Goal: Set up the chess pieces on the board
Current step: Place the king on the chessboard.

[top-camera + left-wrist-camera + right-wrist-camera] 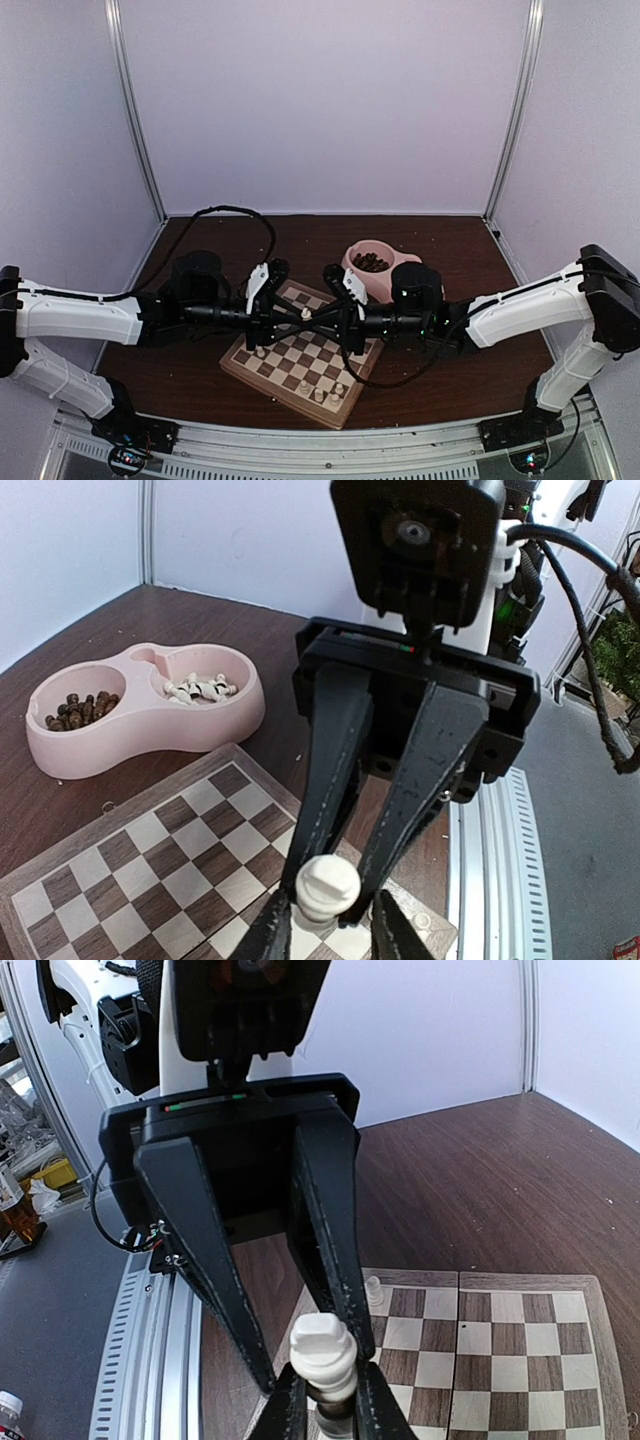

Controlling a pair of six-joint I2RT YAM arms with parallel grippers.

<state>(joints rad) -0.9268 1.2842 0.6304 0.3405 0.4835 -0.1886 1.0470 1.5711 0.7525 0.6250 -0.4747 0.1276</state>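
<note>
A cream chess piece (305, 313) hangs above the board (280, 395) between my two grippers, which meet tip to tip. My right gripper (332, 1410) is shut on the piece (322, 1352), low on its body. My left gripper (330, 935) is open, its fingers on either side of the same piece (327, 888). One finger touches it and the other shows a gap. Several cream pieces (320, 393) stand along the board's near edge, with one pawn (373, 1290) near a corner.
A pink double bowl (140, 730) sits on the table beyond the board's far corner. It holds dark brown pieces (75, 708) in one compartment and cream pieces (200, 688) in the other. A black cable (240, 212) loops behind my left arm.
</note>
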